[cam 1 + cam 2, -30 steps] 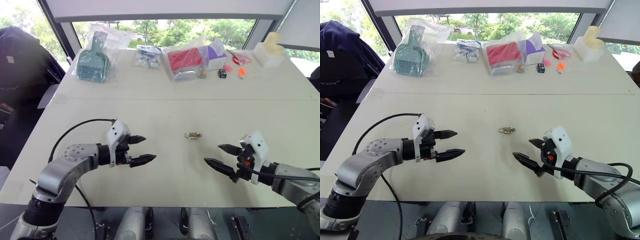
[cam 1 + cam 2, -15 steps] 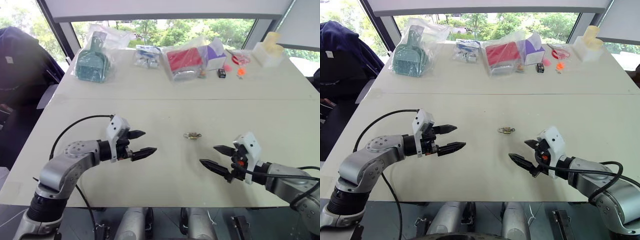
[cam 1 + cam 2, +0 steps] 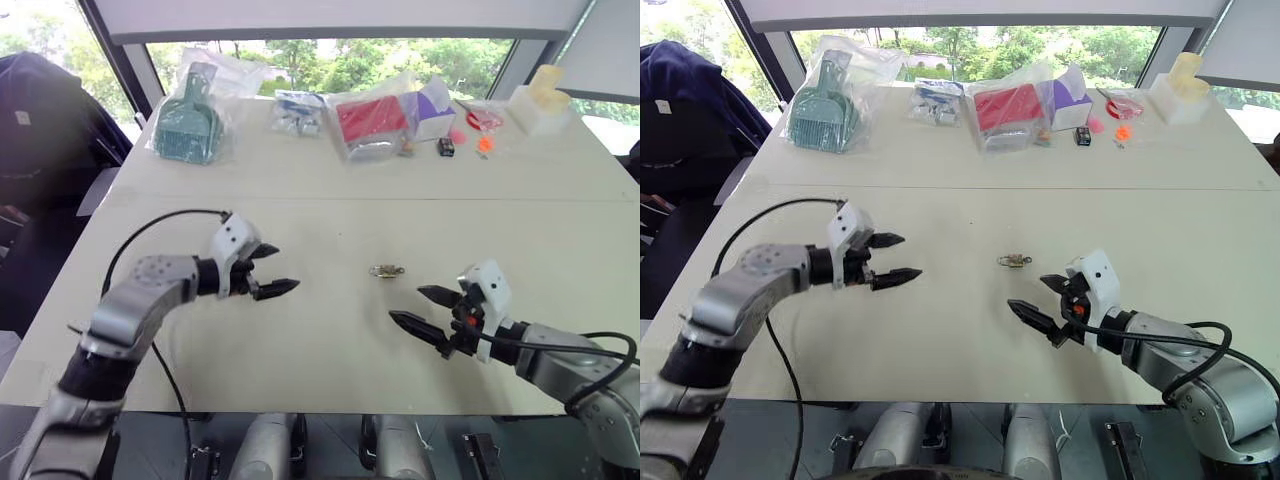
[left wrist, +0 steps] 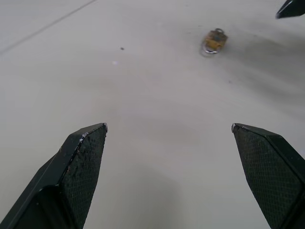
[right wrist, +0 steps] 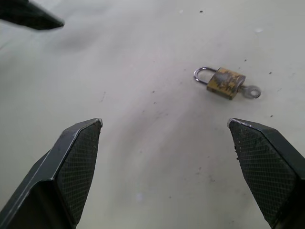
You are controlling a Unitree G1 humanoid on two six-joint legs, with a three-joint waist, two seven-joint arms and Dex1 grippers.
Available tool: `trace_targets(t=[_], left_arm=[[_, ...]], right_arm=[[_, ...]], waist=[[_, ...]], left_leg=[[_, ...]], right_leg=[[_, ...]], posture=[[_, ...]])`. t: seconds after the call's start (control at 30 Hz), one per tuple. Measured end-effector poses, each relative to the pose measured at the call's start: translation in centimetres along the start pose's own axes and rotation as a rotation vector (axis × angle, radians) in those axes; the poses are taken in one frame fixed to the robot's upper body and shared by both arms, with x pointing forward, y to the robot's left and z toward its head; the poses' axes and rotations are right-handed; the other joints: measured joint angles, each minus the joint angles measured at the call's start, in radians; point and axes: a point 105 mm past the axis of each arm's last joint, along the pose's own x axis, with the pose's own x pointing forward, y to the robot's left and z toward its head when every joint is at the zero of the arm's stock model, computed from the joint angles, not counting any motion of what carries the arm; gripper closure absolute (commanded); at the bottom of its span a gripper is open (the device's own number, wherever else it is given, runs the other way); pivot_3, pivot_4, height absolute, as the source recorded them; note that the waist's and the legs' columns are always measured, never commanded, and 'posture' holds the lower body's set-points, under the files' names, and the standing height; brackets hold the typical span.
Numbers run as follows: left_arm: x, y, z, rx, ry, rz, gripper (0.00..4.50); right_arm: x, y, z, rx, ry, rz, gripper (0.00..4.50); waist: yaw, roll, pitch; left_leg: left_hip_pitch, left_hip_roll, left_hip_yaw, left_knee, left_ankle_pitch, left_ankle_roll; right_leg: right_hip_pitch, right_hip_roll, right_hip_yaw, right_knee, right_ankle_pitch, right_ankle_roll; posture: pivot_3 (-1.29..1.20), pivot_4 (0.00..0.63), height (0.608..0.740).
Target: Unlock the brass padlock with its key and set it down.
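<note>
Left pincer (image 3: 266,270) has pushed forward and up the frame since a second ago, arm stretched out further toward the middle of the worktop (image 3: 330,215); right pincer (image 3: 425,307) has edged only slightly leftward.

Lower frame: both pincers hover over the pale worktop, black fingers spread wide, nothing held in either. Left one sits left of centre, tips aimed right. Right one sits lower right of centre, tips aimed left.

Middle of frame: brass padlock (image 3: 385,270) lies flat on the worktop between the two pincers, a little above and left of the right pincer's tips, touched by neither. In the right wrist view the padlock (image 5: 225,82) shows a worn golden body, its silvery shackle closed, and a key (image 5: 249,90) stuck in the end opposite the shackle.

Top of frame, along the far edge by the window: green brush in a clear bag (image 3: 186,125) at upper left, small bagged item (image 3: 297,110), red box in a bag (image 3: 372,120), purple carton (image 3: 432,108), small dark and orange bits (image 3: 462,143), whitish block (image 3: 538,103) at upper right.
</note>
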Motion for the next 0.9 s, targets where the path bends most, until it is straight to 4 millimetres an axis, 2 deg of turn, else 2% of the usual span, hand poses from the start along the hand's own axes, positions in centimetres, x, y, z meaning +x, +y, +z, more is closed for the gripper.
trace_targets(t=[0.1,0.17,0.3,0.37,0.43,0.5,0.57,0.67,0.9], left_arm=[[2.2,0.3,2.8,0.122,0.012,-0.160,0.12],[4.4,-0.3,3.8,0.208,0.051,-0.285,0.12],[8.8,-1.7,4.0,0.334,0.113,-0.443,0.12],[11.5,-2.4,4.4,0.372,0.144,-0.472,0.12],[13.2,-3.2,4.6,0.384,0.178,-0.502,0.12],[14.7,-3.9,4.4,0.370,0.221,-0.505,0.12],[16.1,-3.9,3.6,0.347,0.270,-0.435,0.12],[17.2,-4.1,2.2,0.300,0.315,-0.379,0.12],[17.9,-4.5,2.4,0.315,0.321,-0.357,0.12]], right_arm=[[-0.4,-1.3,0.4,-0.020,-0.001,-0.063,0.12],[-0.7,-2.0,0.2,-0.029,0.005,-0.112,0.12],[-1.1,-3.0,-0.3,-0.019,-0.006,-0.209,0.12],[-1.4,-3.4,-0.7,0.000,-0.023,-0.257,0.12],[-1.5,-3.4,-0.9,0.012,-0.032,-0.283,0.12],[-1.7,-3.4,-1.2,0.025,-0.041,-0.306,0.12],[-1.8,-3.2,-1.4,0.028,-0.049,-0.333,0.12],[-2.0,-2.9,-1.3,0.033,-0.079,-0.369,0.12],[-2.1,-3.1,-0.8,0.043,-0.127,-0.416,0.12]], waist=[[0.004,0.000,0.000],[0.002,0.000,0.000],[0.000,-0.001,0.000],[0.002,-0.002,0.001],[0.000,-0.002,0.001],[-0.004,-0.002,0.001],[-0.002,-0.002,0.001],[-0.002,-0.003,0.001],[0.001,-0.003,0.001]], left_leg=[[0.000,-0.001,0.001,0.000,0.001,0.001],[0.000,-0.001,0.001,0.000,0.002,0.000],[-0.001,-0.001,0.002,0.000,0.000,0.003],[-0.001,-0.001,0.001,0.002,-0.001,0.005],[-0.002,-0.001,0.001,0.004,-0.002,0.007],[-0.002,-0.001,0.001,0.005,-0.003,0.009],[-0.002,0.000,0.000,0.005,-0.003,0.009],[-0.002,0.000,0.000,0.005,-0.003,0.009],[-0.001,0.000,0.000,0.006,-0.003,0.009]], right_leg=[[0.001,0.000,0.000,0.000,0.000,0.000],[0.001,0.000,0.000,-0.001,0.000,0.000],[0.001,0.000,0.000,-0.001,0.000,0.000],[0.001,0.000,0.000,0.000,0.000,0.001],[0.001,0.000,0.000,0.000,0.000,0.001],[0.001,-0.001,0.000,0.000,0.000,0.001],[0.001,0.000,0.000,0.000,0.000,0.001],[0.000,0.000,0.000,0.001,0.000,0.002],[0.002,-0.001,0.000,0.000,0.000,0.001]], posture=[[0.00,0.150,0.735],[0.00,0.150,0.735],[0.00,0.150,0.735],[0.00,0.150,0.735],[0.00,0.150,0.735],[0.00,0.150,0.735],[0.00,0.150,0.735],[0.00,0.150,0.735],[0.00,0.150,0.735]])
